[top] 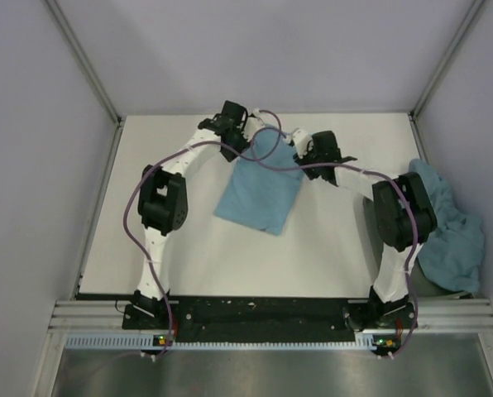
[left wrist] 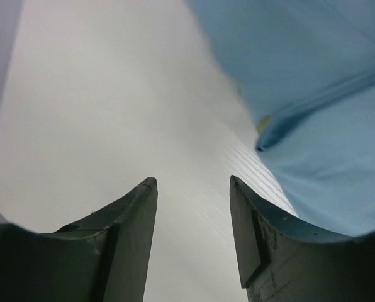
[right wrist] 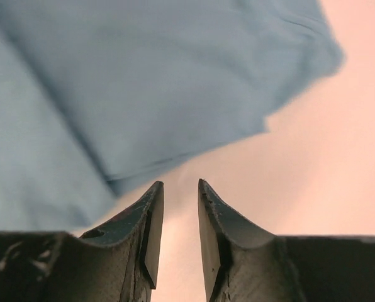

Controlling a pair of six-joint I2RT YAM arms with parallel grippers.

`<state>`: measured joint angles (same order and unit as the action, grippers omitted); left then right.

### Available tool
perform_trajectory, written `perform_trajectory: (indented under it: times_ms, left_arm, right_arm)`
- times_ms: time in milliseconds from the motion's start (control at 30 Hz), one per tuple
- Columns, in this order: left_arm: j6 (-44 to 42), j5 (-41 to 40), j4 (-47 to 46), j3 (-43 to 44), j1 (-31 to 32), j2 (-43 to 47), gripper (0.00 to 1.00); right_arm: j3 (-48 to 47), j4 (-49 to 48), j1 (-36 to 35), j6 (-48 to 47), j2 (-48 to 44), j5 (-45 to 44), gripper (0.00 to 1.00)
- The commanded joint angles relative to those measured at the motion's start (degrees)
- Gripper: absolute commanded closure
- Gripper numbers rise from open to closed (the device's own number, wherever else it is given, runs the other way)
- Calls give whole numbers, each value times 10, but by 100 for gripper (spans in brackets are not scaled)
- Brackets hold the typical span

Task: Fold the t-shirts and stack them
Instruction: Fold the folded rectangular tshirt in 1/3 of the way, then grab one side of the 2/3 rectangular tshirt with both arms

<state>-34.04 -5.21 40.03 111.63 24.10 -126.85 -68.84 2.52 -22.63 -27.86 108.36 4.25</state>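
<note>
A light blue t-shirt point(top: 260, 192) lies folded into a long strip on the white table point(top: 189, 248), near the far middle. My left gripper point(top: 248, 132) is at its far left corner, open and empty; in the left wrist view point(left wrist: 192, 184) the shirt point(left wrist: 313, 94) lies to the right of the fingers. My right gripper point(top: 296, 149) is at the shirt's far right edge, open a little and empty; in the right wrist view point(right wrist: 180, 184) the shirt point(right wrist: 143, 82) lies just beyond the fingertips. A heap of light blue t-shirts point(top: 452, 231) hangs over the table's right edge.
Grey walls with metal posts point(top: 81, 58) enclose the table on three sides. The black and metal rail point(top: 263, 318) with both arm bases runs along the near edge. Purple cables point(top: 271, 161) loop across the far end of the shirt.
</note>
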Motion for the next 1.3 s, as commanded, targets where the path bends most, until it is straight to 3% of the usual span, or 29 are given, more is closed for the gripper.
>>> perform_trajectory:
  times_ms: [0, 100, 233, 367, 467, 567, 867, 967, 1167, 1267]
  left_arm:
    - [31, -45, -33, 102, -31, -3, 45]
    - [10, 49, -1, 73, -39, 54, 47]
    - [-132, 246, -13, -153, -27, 211, 47]
    - [-299, 358, -12, -360, -26, 325, 46]
    - [-350, 379, -43, -452, -25, 365, 42]
    - [-354, 362, -57, -474, -19, 354, 39]
    - [-331, 294, -103, -477, -7, 290, 39]
    - [-344, 284, -93, -492, -1, 286, 41]
    - [-365, 270, -55, -505, 1, 290, 41]
    - [-384, 268, -35, -514, 2, 301, 40]
  right_arm:
    - [-60, -5, 62, 60, -20, 10, 70]
    - [-20, 8, 50, 23, -88, 52, 65]
    - [122, -43, -14, -37, -229, 105, 54]
    - [259, -49, -123, -156, -333, 142, 45]
    - [300, -30, -205, -199, -342, 111, 43]
    - [311, -32, -248, -205, -313, 75, 43]
    - [263, -37, -281, -204, -204, 1, 44]
    - [254, -27, -287, -208, -182, -14, 53]
    - [251, -4, -287, -198, -179, -13, 94]
    - [249, 16, -286, -198, -183, -19, 100]
